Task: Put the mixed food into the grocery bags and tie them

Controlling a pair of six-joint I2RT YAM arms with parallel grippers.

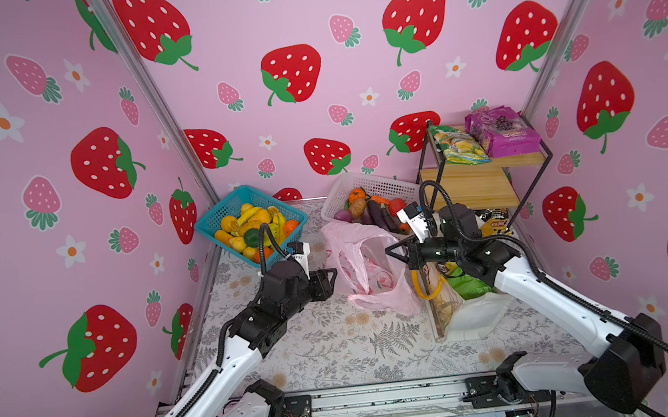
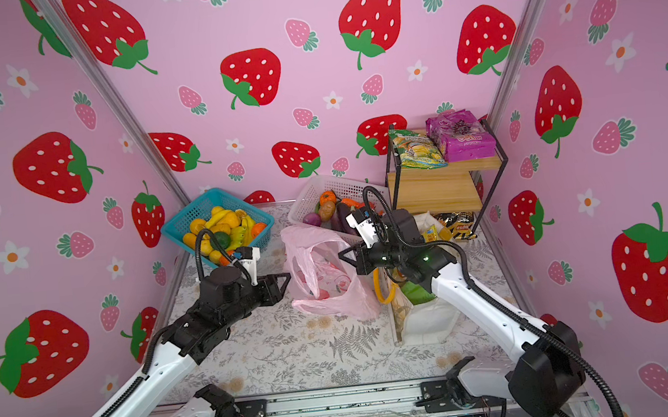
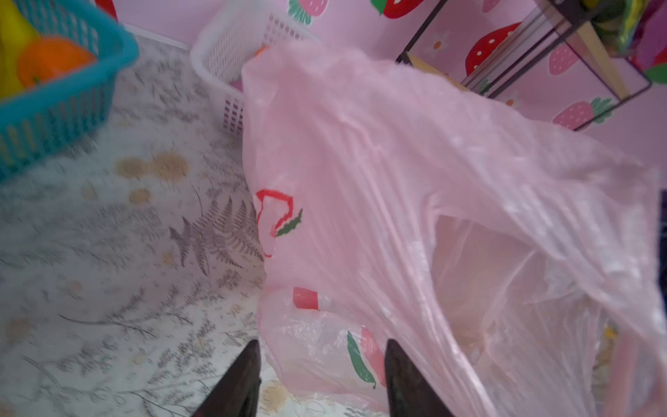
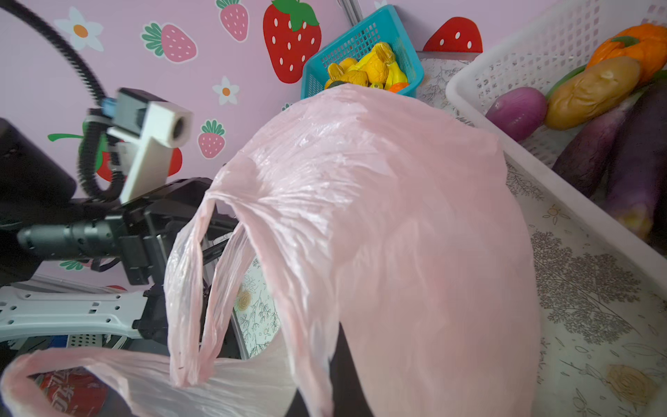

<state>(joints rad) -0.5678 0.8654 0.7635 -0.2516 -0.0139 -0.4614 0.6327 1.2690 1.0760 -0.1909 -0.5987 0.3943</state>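
Left gripper [image 1: 333, 280]: released. The left wrist view shows the gap, with its two dark fingers [image 3: 245, 382] standing apart. The bag's lower film lies just ahead of them, unpinched.
Right gripper [image 1: 391, 250]: clenched on the rim of the pink bag [image 1: 368, 273], at the centre of both top views. In the right wrist view the film [image 4: 379, 216] drapes over it and hides the tips.
Pink bag, place: middle of the frame in both top views, resting on the fern-print surface [image 1: 337, 343] between the two grippers. Its mouth is drawn up toward the right one.
Pink bag, detail: the left wrist view shows the red and green fruit prints [image 3: 278, 216] up close. The right wrist view shows a loop handle [image 4: 202, 289] hanging free and a red item with white lettering [image 4: 68, 390] under the film; what it is cannot be told.
White tote [image 1: 472, 317]: right of centre and just beside the pink bag, under the right arm. It has a yellow handle [image 1: 425, 288] and a bright green packet [image 1: 467, 286] inside, clear in the top views only.
Blue basket [image 1: 220, 212]: left rear of the surface, holding toy fruits, among them a dark green round one [image 1: 251, 237].
White basket [image 1: 363, 185]: behind the pink bag. The right wrist view shows its purple toy vegetables [image 4: 516, 112] closest.
Shelf [image 1: 472, 188]: right rear, with a purple grape-print packet [image 1: 500, 135] on its upper board.
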